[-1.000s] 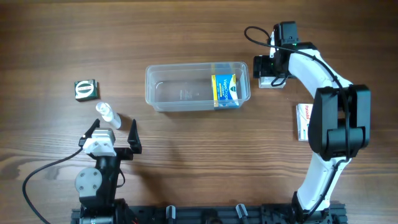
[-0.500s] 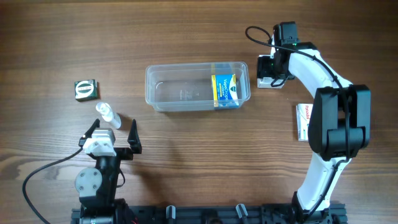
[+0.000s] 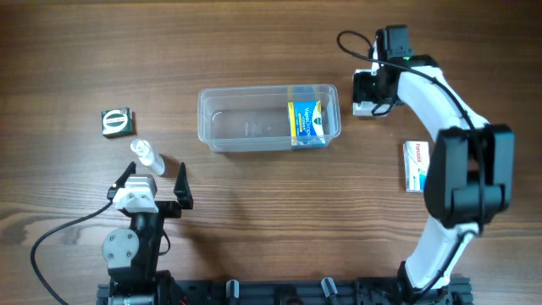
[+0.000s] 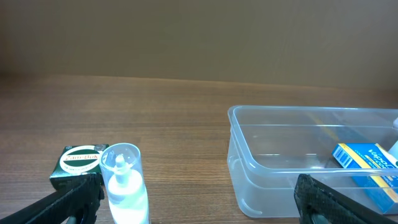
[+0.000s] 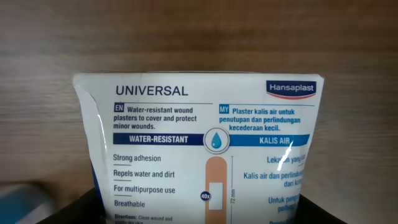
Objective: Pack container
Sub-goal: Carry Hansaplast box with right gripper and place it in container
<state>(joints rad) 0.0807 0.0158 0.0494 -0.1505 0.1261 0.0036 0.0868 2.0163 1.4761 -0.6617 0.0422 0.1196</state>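
The clear plastic container (image 3: pixel 254 119) lies at the table's middle, with a blue and yellow box (image 3: pixel 306 124) in its right end. It also shows in the left wrist view (image 4: pixel 292 155), as does the blue box (image 4: pixel 367 163). My right gripper (image 3: pixel 371 91) is just right of the container, shut on a white Hansaplast plaster box (image 3: pixel 369 108). That box fills the right wrist view (image 5: pixel 199 143), between the fingers (image 5: pixel 202 214). My left gripper (image 3: pixel 157 182) is open and empty at the front left, as the left wrist view (image 4: pixel 201 208) also shows.
A small clear spray bottle (image 3: pixel 146 155) lies just beyond my left gripper, close to its left finger (image 4: pixel 127 186). A green box (image 3: pixel 117 122) sits further left (image 4: pixel 78 165). A white and red box (image 3: pixel 415 166) lies at the right, beside the right arm.
My right gripper has risen slightly with the plaster box. The left arm has not moved.
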